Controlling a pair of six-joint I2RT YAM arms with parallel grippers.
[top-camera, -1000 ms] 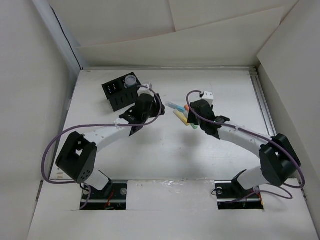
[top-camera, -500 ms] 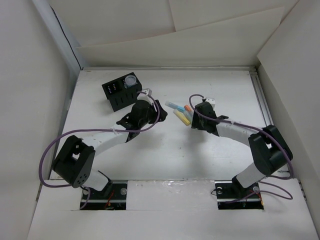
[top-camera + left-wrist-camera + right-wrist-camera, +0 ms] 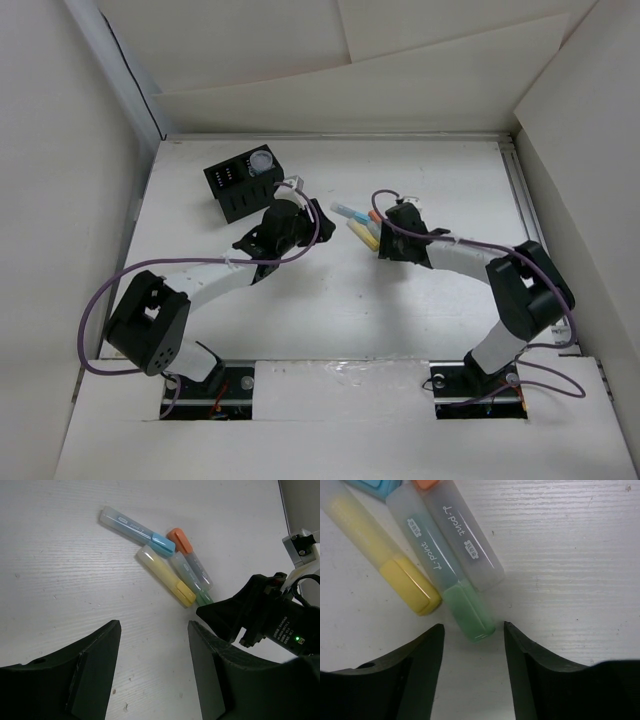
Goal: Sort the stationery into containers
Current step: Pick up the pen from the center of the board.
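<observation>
Several pastel sticks lie together on the table: light blue point(image 3: 131, 526), yellow point(image 3: 165, 574), green point(image 3: 191, 579) and orange point(image 3: 188, 555). In the right wrist view the green stick point(image 3: 445, 580) lies between the yellow one point(image 3: 380, 555) and the orange-capped one point(image 3: 460, 535). My right gripper point(image 3: 474, 645) is open, its jaws just short of the green cap, empty. My left gripper point(image 3: 154, 645) is open and empty over bare table, left of the sticks. The black organizer box point(image 3: 240, 183) stands at the back left with the white cylinder point(image 3: 262, 160) in it.
White cardboard walls close in the table on the left, back and right. The right arm's wrist point(image 3: 265, 615) shows close to the sticks in the left wrist view. Purple cables loop off both arms.
My right gripper has moved down to the sticks, and the arm has stretched out lower. My left gripper has shifted slightly toward the sticks, then held still.
</observation>
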